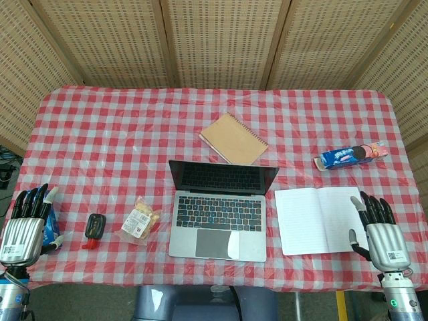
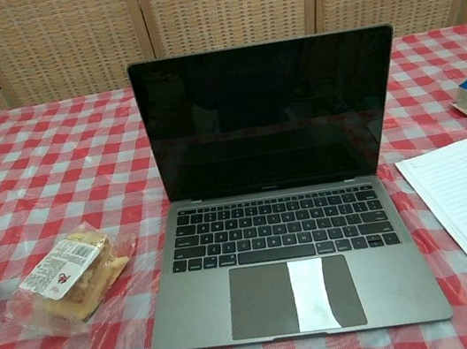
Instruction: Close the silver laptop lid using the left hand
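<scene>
The silver laptop (image 1: 221, 212) stands open at the front middle of the checked table, its dark screen (image 2: 268, 115) upright and facing me. My left hand (image 1: 25, 224) hovers at the table's front left corner, far left of the laptop, fingers spread and holding nothing. At the front right corner my right hand (image 1: 379, 235) is likewise open, beside the open notebook. Neither hand shows in the chest view.
A snack packet (image 1: 140, 221) and a small black device (image 1: 95, 226) lie between my left hand and the laptop. A blue object (image 1: 51, 224) sits by the left hand. An open notebook (image 1: 321, 219), a brown notebook (image 1: 233, 138) and a biscuit pack (image 1: 351, 155) lie to the right and behind.
</scene>
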### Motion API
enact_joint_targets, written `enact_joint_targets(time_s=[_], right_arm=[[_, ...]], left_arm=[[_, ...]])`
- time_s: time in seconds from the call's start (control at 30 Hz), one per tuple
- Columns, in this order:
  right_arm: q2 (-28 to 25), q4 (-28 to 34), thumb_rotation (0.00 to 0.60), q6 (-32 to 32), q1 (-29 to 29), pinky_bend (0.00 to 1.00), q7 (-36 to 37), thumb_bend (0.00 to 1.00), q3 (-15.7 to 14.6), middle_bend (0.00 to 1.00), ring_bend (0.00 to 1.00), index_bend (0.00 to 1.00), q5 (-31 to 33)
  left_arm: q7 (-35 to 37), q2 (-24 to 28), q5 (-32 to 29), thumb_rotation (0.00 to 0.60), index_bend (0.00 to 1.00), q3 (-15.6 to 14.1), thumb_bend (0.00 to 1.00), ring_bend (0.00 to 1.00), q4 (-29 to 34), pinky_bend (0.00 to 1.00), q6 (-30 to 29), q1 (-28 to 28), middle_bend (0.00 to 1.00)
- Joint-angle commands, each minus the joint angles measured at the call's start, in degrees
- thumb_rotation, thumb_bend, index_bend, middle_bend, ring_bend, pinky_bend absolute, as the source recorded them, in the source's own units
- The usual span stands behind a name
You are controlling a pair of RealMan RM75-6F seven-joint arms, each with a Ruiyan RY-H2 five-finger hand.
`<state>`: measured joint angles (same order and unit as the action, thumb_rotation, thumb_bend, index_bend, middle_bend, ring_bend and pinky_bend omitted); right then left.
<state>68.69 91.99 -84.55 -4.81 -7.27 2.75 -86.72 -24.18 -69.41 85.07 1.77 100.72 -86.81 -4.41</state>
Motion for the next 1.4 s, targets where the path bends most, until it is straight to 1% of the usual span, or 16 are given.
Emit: enact_joint_targets(time_s=[0.03, 0.17, 0.27, 0.4, 0.43, 0.5, 0.57, 0.67, 0.7, 0.83, 0.9, 0.93, 1.07, 1.2, 1.33, 1.4], right_arm=[[0.15, -0.22, 0.6, -0.08, 0.0, 0.0, 0.07, 0.72, 0.04, 0.0, 0.0, 0.0, -0.05], [0.54, -0.8, 0.6, -0.57, 0.06, 0.0, 0.04, 0.72, 0.27, 0.0, 0.0, 0.0, -0.12], [0.99, -1.49, 0.6, -1.02, 0.06, 0.0, -0.07, 0.72, 0.57, 0.0, 0.0, 0.0, -0.18], [1.32, -1.93, 0.6, -1.42, -0.05, 0.0, -0.22, 0.72, 1.19, 0.0, 0.0, 0.0, 0.15], [1.42, -2.1, 0.6, -1.62, -0.11, 0.0, -0.13, 0.72, 1.46, 0.0, 0.0, 0.0, 0.23], [1.7, -2.7, 0.6, -1.82, -0.15, 0.0, 0.08, 0.72, 1.82, 0.0, 0.0, 0.0, 0.5], [2.03, -3.54, 0.6, -1.57, -0.23, 0.0, 0.22, 0.72, 2.12, 0.0, 0.0, 0.0, 1.15], [2.25, -4.32, 0.6, -0.95, -0.32, 0.0, 0.58, 0.72, 2.57, 0.0, 0.0, 0.0, 2.43], [2.27, -4.61, 0.6, -0.78, -0.35, 0.0, 0.86, 0.72, 2.83, 0.0, 0.0, 0.0, 2.96], [2.36, -5.43, 0.6, -0.55, -0.41, 0.0, 1.32, 0.72, 3.54, 0.0, 0.0, 0.0, 4.2], [2.35, -5.7, 0.6, -0.28, -0.47, 0.0, 1.55, 0.72, 3.88, 0.0, 0.0, 0.0, 4.9], [2.32, -5.89, 0.6, -0.04, -0.52, 0.0, 1.69, 0.72, 4.18, 0.0, 0.0, 0.0, 5.52], [2.17, -6.23, 0.6, 0.93, -0.77, 0.0, 1.97, 0.72, 4.91, 0.0, 0.0, 0.0, 7.25], [2.16, -7.03, 0.6, 1.74, -0.91, 0.0, 2.36, 0.72, 5.32, 0.0, 0.0, 0.0, 8.53], [1.88, -7.72, 0.6, 2.82, -0.98, 0.0, 3.69, 0.72, 6.03, 0.0, 0.0, 0.0, 10.37], [1.77, -7.94, 0.6, 3.01, -1.03, 0.0, 4.05, 0.72, 6.19, 0.0, 0.0, 0.0, 10.66]], left_arm=[[0.48, 0.11, 0.31, 0.6, 0.0, -0.1, 0.01, 0.0, 0.27, 0.0, 0.06, -0.06, 0.0], [3.22, 0.51, 1.27, 0.6, 0.0, -0.35, 0.02, 0.0, 0.8, 0.0, 1.2, -0.74, 0.0], [5.16, 0.95, 1.66, 0.6, 0.0, -0.21, 0.04, 0.0, 0.36, 0.0, 3.47, -2.19, 0.0], [4.93, 2.27, 1.32, 0.6, 0.0, 1.47, 0.09, 0.0, 1.05, 0.0, 7.66, -5.66, 0.0], [4.62, 2.83, 1.0, 0.6, 0.0, 2.24, 0.12, 0.0, 1.98, 0.0, 8.99, -6.88, 0.0], [4.47, 4.1, 0.36, 0.6, 0.0, 3.51, 0.22, 0.0, 4.03, 0.0, 11.8, -9.22, 0.0], [5.62, 5.75, -0.34, 0.6, 0.0, 4.83, 0.42, 0.0, 6.19, 0.0, 15.76, -12.22, 0.0], [7.67, 7.83, -1.44, 0.6, 0.0, 6.21, 0.61, 0.0, 7.96, 0.0, 20.56, -15.68, 0.0], [8.02, 8.83, -1.98, 0.6, 0.0, 6.85, 0.65, 0.0, 8.65, 0.0, 22.48, -17.16, 0.0], [9.33, 11.28, -3.6, 0.6, 0.0, 8.91, 0.89, 0.0, 10.59, 0.0, 27.53, -21.36, 0.0], [10.23, 11.99, -3.99, 0.6, 0.0, 10.38, 0.97, 0.0, 11.41, 0.0, 29.91, -23.8, 0.0], [10.94, 12.18, -4.5, 0.6, 0.0, 11.77, 1.0, 0.0, 11.71, 0.0, 31.65, -25.85, 0.0], [11.67, 11.99, -7.48, 0.6, 0.0, 14.94, 1.0, 0.0, 10.82, 0.0, 37.02, -32.02, 0.0], [10.34, 10.69, -11.76, 0.6, 0.0, 17.2, 1.0, 0.0, 9.7, 0.01, 40.28, -37.11, 0.0], [9.2, 7.71, -18.91, 0.6, 0.0, 19.3, 1.0, 0.0, 6.61, 0.06, 44.43, -43.57, 0.0], [8.0, 6.19, -22.44, 0.6, 0.02, 19.74, 1.0, 0.0, 4.53, 0.08, 45.97, -46.56, 0.0]])
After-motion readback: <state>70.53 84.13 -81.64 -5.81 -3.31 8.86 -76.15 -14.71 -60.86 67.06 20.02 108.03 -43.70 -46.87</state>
